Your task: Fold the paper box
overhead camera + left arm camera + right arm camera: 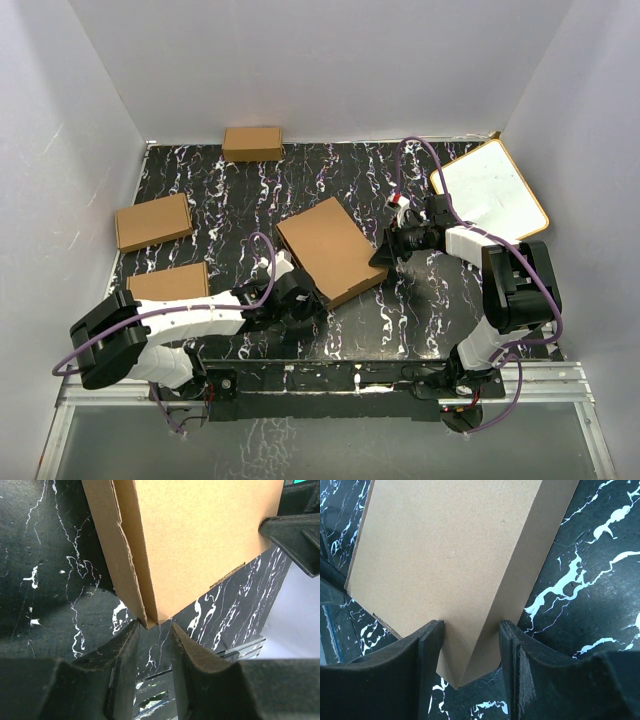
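Box (pixel 333 250) sits mid counter (pixel 220 190), looks folded. Right end effector (pixel 470 630) open around its right corner, we reckon to steady it; left end effector (pixel 154 630) apart w/ near corner at its tips.

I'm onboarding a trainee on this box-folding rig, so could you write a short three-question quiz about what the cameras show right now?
1. How many smaller cardboard boxes lie apart from the paper box?
2. True or false: the right fingers straddle one corner of the paper box.
3. Where does the white board with tan rim lie? A) far right B) near left C) under the paper box

Key: 1) three 2) true 3) A
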You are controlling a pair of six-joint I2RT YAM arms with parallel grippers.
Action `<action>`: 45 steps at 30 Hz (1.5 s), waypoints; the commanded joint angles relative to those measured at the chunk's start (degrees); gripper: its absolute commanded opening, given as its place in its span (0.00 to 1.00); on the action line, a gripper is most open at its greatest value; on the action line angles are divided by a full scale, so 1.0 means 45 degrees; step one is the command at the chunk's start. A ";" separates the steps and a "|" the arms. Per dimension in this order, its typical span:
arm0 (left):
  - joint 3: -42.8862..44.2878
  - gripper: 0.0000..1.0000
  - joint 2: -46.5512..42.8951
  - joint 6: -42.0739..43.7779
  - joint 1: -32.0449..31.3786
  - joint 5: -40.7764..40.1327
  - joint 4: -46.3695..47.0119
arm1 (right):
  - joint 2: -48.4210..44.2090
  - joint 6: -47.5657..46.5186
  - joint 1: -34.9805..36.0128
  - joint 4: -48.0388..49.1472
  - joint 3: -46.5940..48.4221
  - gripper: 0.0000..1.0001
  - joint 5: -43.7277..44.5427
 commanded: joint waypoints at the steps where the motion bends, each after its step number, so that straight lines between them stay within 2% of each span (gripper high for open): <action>1: 0.0512 0.26 -0.0039 -0.0154 -0.0071 -0.0394 -0.0467 | 0.0417 -0.0653 0.0358 -0.0419 -0.0036 0.52 0.0771; 4: 0.0494 0.20 0.0088 -0.0158 -0.0070 -0.0383 -0.0353 | 0.0395 -0.0664 0.0359 -0.0409 -0.0038 0.52 0.0740; 10: 0.0579 0.18 0.0476 -0.0037 -0.0070 -0.0412 -0.0415 | 0.0413 -0.0672 0.0398 -0.0419 -0.0038 0.52 0.0730; 12: 0.0651 0.19 0.0478 0.0064 -0.0073 -0.0491 -0.0478 | 0.0393 -0.0686 0.0416 -0.0418 -0.0038 0.52 0.0721; 17: 0.0930 0.30 0.0478 0.0188 -0.0073 -0.0723 -0.0885 | 0.0407 -0.0687 0.0439 -0.0409 -0.0021 0.52 0.0721; 22: 0.1108 0.31 0.0916 0.0251 -0.0070 -0.0726 -0.0799 | 0.0413 -0.0689 0.0476 -0.0419 -0.0019 0.52 0.0721; 25: 0.1213 0.26 0.1198 0.0223 -0.0070 -0.0760 -0.0841 | 0.0415 -0.0682 0.0478 -0.0437 -0.0019 0.52 0.0739; 30: 0.1269 0.03 0.1312 0.0280 -0.0071 -0.0710 -0.0935 | 0.0432 -0.0704 0.0533 -0.0439 0.0000 0.52 0.0773; 35: 0.1383 0.01 0.1299 0.0388 -0.0070 -0.0687 -0.1037 | 0.0421 -0.0729 0.0571 -0.0439 0.0001 0.52 0.0779; 38: 0.1591 0.12 0.1200 0.0744 -0.0060 -0.0652 -0.1223 | 0.0390 -0.0729 0.0575 -0.0468 -0.0004 0.52 0.0772; 45: 0.1573 0.59 -0.0092 0.3369 -0.0070 -0.0325 -0.1445 | 0.0340 -0.0729 0.0553 -0.0783 0.0281 0.54 0.0478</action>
